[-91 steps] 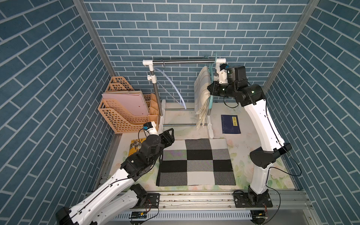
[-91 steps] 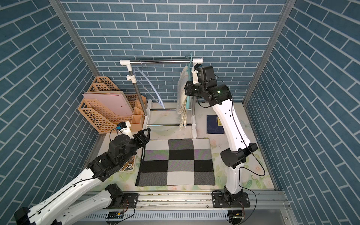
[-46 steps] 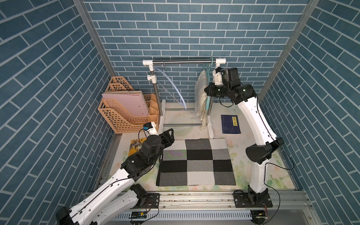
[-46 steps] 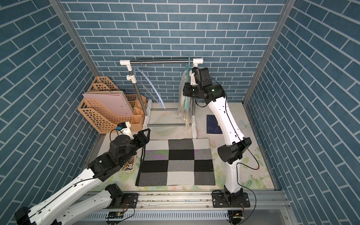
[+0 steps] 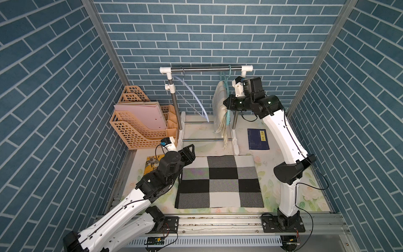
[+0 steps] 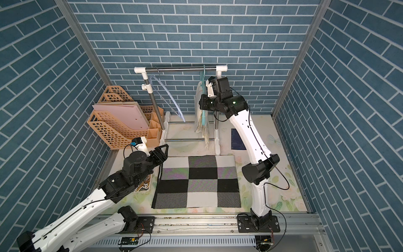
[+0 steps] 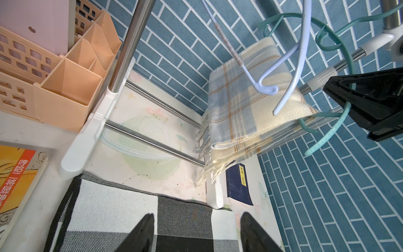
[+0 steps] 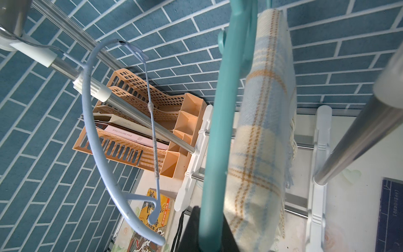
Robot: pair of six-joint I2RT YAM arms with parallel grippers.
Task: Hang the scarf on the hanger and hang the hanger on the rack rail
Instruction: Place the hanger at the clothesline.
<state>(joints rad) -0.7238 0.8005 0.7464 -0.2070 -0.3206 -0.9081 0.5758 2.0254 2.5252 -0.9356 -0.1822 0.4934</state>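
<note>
In a top view the scarf [image 5: 218, 107] hangs over the teal hanger [image 5: 228, 116] near the rail's [image 5: 205, 69] right end, with the right gripper [image 5: 227, 103] clamped on that hanger. Left wrist: the left gripper [image 7: 195, 216] gapes above the checkered mat's [image 7: 113, 203] edge. Right wrist: open air separates the blue hanger [image 8: 85, 104] from the teal one.

Scarf [image 6: 198, 109] partly behind hanger [image 6: 203, 119] and right end effector [image 6: 202, 102]

Rail [image 5: 205, 69] open between blue hanger [image 5: 194, 95] and scarf [image 5: 218, 109]; rack post [image 5: 234, 119] just beside scarf.
</note>
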